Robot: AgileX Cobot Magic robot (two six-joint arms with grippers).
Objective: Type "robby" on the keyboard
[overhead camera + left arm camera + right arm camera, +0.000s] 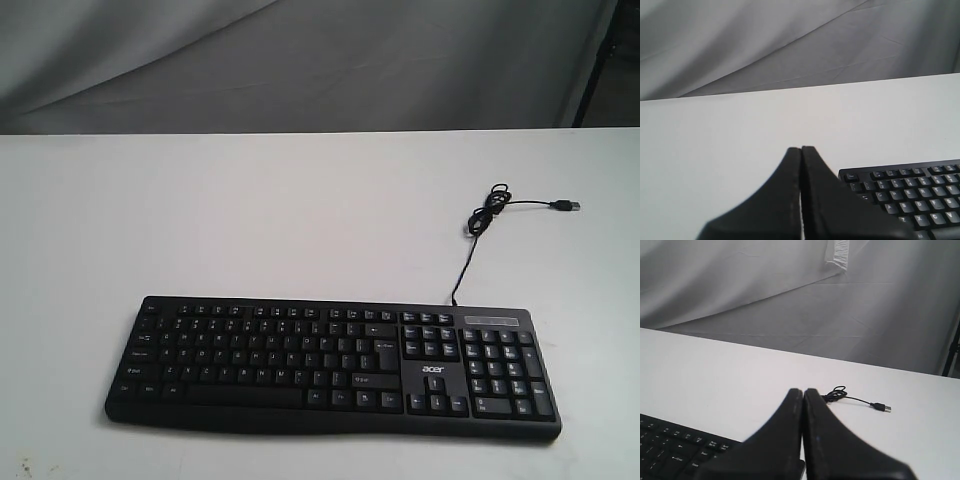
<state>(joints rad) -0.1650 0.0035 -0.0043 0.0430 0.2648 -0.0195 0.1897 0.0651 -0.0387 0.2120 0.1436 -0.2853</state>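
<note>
The black full-size keyboard (pixel 335 365) with a white acer logo lies flat near the front of the white table, number pad on the right. Its thin black cable (pixel 478 230) runs back to a small coil and an unplugged USB plug (pixel 568 206). Neither arm shows in the exterior view. In the left wrist view my left gripper (pixel 801 150) is shut with nothing in it, and the keyboard's left end (pixel 912 192) lies just beside it. In the right wrist view my right gripper (pixel 803 391) is also shut and empty, with a keyboard corner (pixel 670 447) to one side and the USB plug (pixel 882 407) beyond.
The white table (pixel 250 220) stretches bare behind the keyboard up to its far edge. A grey cloth backdrop (pixel 300 60) hangs behind it. A dark stand (pixel 605 70) shows at the far right.
</note>
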